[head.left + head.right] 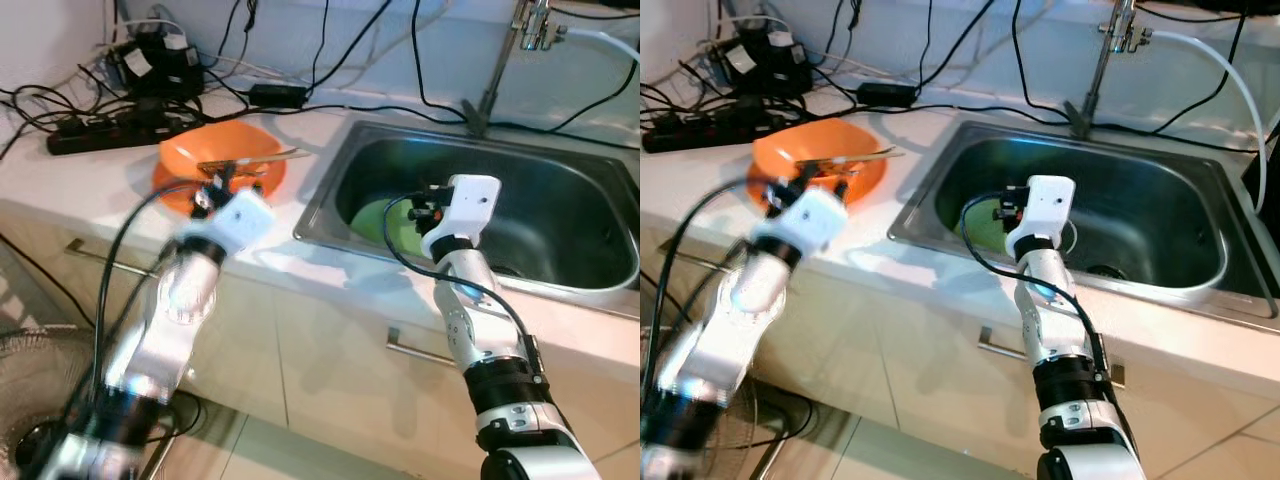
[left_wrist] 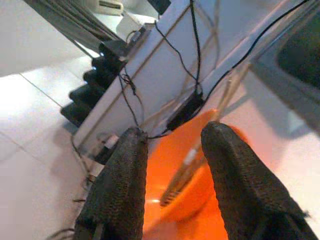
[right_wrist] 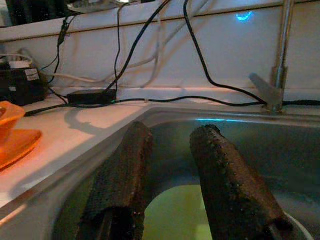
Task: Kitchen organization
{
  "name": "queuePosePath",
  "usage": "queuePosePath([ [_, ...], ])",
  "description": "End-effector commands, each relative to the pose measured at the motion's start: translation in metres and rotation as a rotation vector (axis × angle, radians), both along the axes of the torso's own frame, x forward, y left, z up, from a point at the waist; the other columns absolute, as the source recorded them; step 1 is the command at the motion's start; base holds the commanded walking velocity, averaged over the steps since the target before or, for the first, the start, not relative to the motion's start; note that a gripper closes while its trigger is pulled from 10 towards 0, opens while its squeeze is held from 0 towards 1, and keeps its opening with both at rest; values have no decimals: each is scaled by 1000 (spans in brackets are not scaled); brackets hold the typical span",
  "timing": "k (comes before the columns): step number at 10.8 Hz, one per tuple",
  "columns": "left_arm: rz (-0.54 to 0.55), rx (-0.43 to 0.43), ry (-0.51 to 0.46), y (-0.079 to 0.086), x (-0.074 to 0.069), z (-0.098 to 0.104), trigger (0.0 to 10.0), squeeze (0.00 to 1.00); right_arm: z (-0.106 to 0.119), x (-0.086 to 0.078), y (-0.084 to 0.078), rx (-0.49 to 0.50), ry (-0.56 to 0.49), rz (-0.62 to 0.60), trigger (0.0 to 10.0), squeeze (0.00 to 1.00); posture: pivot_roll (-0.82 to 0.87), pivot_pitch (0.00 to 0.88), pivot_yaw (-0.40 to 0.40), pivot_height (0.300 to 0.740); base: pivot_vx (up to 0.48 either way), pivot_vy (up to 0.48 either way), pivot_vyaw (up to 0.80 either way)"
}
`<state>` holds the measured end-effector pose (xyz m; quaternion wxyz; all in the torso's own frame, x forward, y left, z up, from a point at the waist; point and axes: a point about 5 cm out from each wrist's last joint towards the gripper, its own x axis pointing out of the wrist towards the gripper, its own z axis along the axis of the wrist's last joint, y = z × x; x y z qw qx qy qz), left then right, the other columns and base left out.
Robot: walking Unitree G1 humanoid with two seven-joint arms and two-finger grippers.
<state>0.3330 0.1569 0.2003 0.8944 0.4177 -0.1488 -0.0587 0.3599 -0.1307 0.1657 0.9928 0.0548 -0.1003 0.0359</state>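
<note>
Utensil [image 2: 186, 167] across orange bowl [image 2: 175, 200] (left wrist closeup).

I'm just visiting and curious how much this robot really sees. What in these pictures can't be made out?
- Green item in the sink: the right end effector and wrist cover most of it in both eye views.
- Left end effector: motion-blurred in the eye views.
- Utensils across the orange bowl: too thin to identify.
- Faucet: cut off by the top edge.

No readable text anywhere

The black adapter box [image 3: 20, 82] on the counter [image 1: 90, 190] has a white label, but it's way too blurry to read.
</note>
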Motion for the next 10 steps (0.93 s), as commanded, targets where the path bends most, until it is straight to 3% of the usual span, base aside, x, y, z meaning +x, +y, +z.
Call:
queuePosePath([
  [1, 12, 37, 7, 1, 5, -2, 10000, 0, 2, 2, 0, 4, -2, -2, 10000, 0, 246, 34, -5, 740, 0, 0, 0],
  [10, -11, 103, 88, -6, 46, -11, 10000, 0, -1, 0, 0, 4, 3, -11, 10000, 0, 226, 38, 9, 740, 0, 0, 0],
])
